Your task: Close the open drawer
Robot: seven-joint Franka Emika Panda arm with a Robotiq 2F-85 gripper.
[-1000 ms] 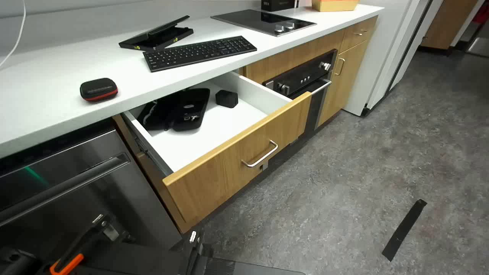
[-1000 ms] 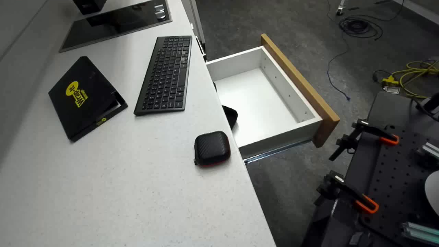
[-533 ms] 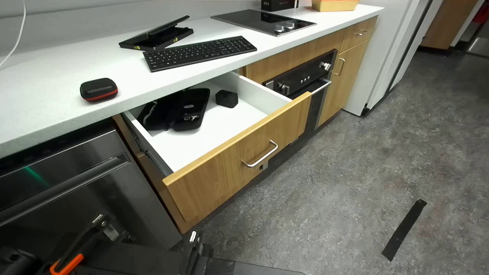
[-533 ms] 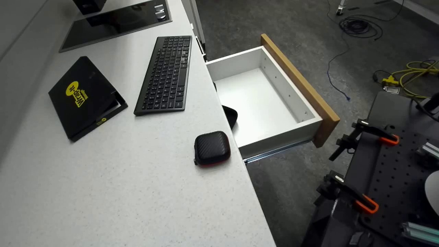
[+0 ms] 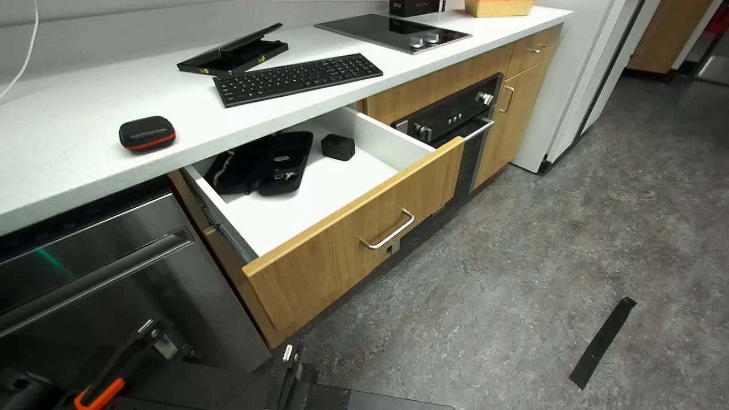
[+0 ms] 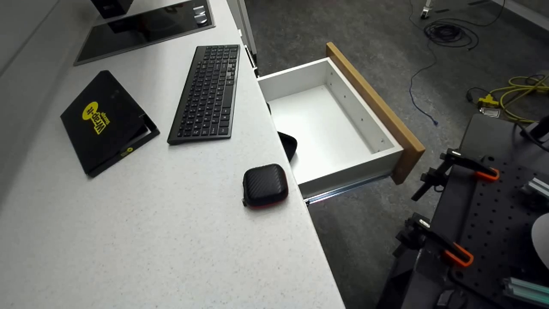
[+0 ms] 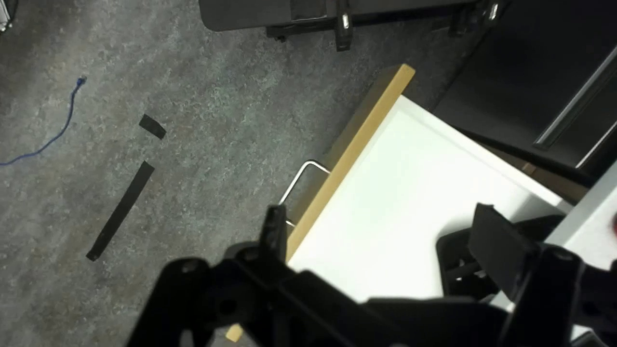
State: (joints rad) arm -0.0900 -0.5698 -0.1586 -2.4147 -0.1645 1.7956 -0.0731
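- Black fingers (image 7: 496,241) stand apart across the bottom of the wrist view, gripping nothing; brought together, they should push more firmly.
- Beside them in that frame is the silver handle (image 7: 293,183), untouched in an exterior view; best to come down outside the oak front (image 5: 344,247) and press flat against it.
- Drawer (image 7: 355,152) stands well out, right of centre; its front's long axis slants from upper right of centre to lower left, outer face pointing upper left.
- Push square to that axis, near mid-width, toward lower right, until it sits beneath the table (image 5: 74,142).
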